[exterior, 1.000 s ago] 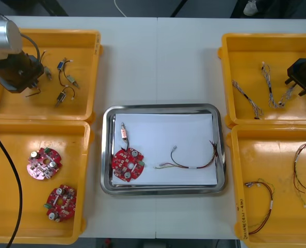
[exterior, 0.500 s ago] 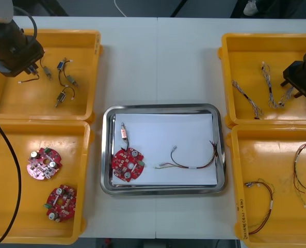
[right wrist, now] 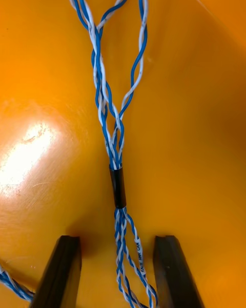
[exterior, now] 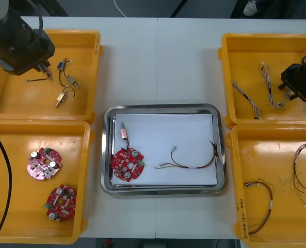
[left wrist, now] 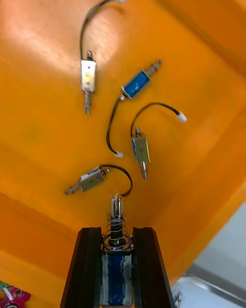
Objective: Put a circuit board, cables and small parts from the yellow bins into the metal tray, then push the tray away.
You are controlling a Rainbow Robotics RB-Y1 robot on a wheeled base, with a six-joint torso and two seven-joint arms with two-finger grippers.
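Over the far left yellow bin (exterior: 85, 46) my left gripper (exterior: 38, 68) is shut on a small metal part (left wrist: 117, 236) with a blue body and a spring, held above the bin floor. Several more small metal parts (left wrist: 141, 151) with black leads lie below it. In the far right yellow bin (exterior: 235, 46) my right gripper (right wrist: 119, 269) is open and low, its fingers (right wrist: 64, 272) either side of a twisted blue and white cable (right wrist: 118, 185). The metal tray (exterior: 163, 191), white inside, holds a red circuit board (exterior: 127, 164), a small metal part (exterior: 124, 132) and a red and black cable (exterior: 191, 161).
The near left bin (exterior: 8, 139) holds two more red circuit boards (exterior: 43, 164). Thin cables (exterior: 261, 201) lie in the near right bin (exterior: 245, 139). Another blue and white cable (exterior: 247, 98) lies in the far right bin. Bare table stretches beyond the tray.
My left gripper has risen and shifted towards the tray side with the small part, its lead now dangling off the bin floor. The right gripper has edged slightly left over the cables.
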